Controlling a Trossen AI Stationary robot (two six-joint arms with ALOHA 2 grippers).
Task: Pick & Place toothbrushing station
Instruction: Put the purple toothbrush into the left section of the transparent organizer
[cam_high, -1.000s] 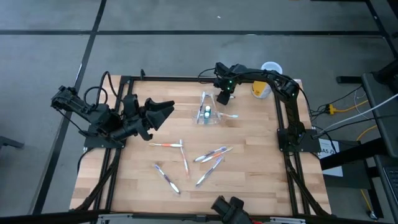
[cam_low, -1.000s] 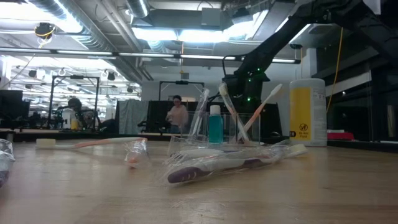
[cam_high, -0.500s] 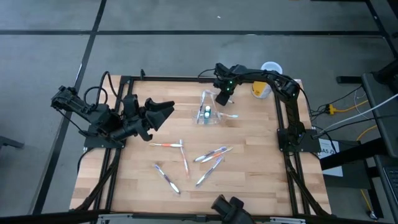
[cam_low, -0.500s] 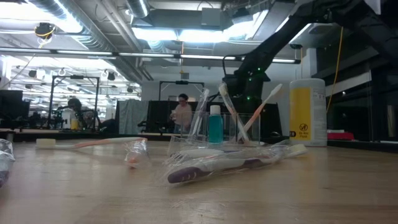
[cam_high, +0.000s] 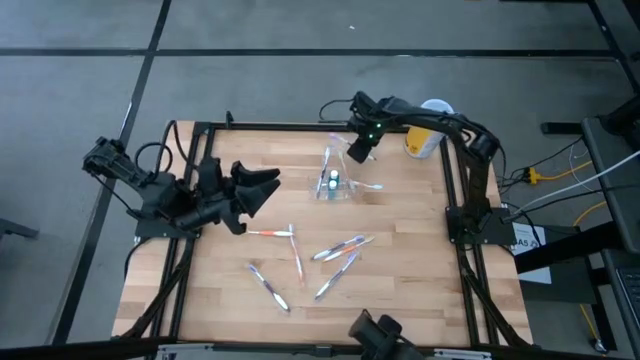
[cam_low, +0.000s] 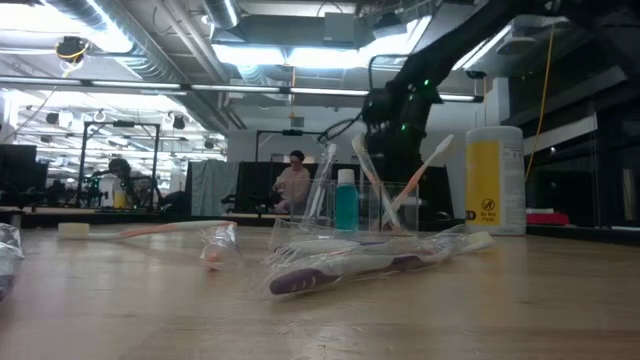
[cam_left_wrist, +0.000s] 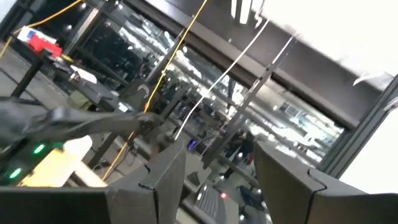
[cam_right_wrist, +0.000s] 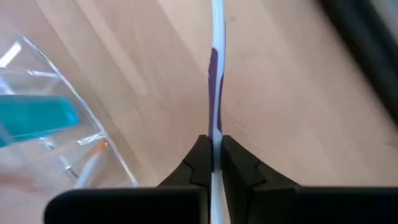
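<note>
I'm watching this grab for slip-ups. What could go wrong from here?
The right claw is shut on a thin toothbrush, gripped along a narrow handle, so it may twist or slip. The clear toothbrushing station stands close beside it with brushes leaning out; a swing could knock it over. The left claw waits open, away from it.

right gripper (cam_high: 358, 150): jaws closed on purple-white toothbrush (cam_right_wrist: 214, 93) | arm raised, shifted back

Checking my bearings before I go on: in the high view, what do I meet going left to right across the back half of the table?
left gripper, open → toothbrushing station → right gripper, shut on a purple and white toothbrush → yellow canister
</note>
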